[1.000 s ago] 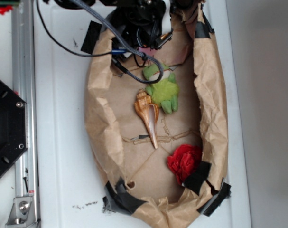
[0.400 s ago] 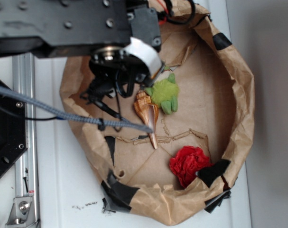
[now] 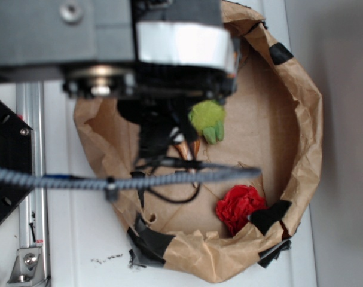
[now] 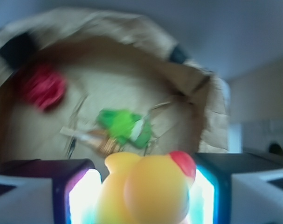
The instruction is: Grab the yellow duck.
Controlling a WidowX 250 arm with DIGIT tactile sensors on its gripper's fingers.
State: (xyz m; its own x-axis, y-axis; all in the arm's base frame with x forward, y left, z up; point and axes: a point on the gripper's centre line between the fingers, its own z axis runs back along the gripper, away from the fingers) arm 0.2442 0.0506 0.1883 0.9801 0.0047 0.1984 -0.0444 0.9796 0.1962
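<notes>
Claw point(image 4: 143, 196) clamped on the yellow duck point(image 4: 146, 189), red beak at upper right, held above the brown paper basin point(image 3: 301, 119). Below it: green plush frog point(image 4: 125, 127), shell point(image 4: 92, 139), red cloth point(image 4: 42, 86). Wrist view blurred; no readable writing anywhere.

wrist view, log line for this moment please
stage: duck held | gripper: shut on duck | duck: above paper basket | frog: in basket
</notes>
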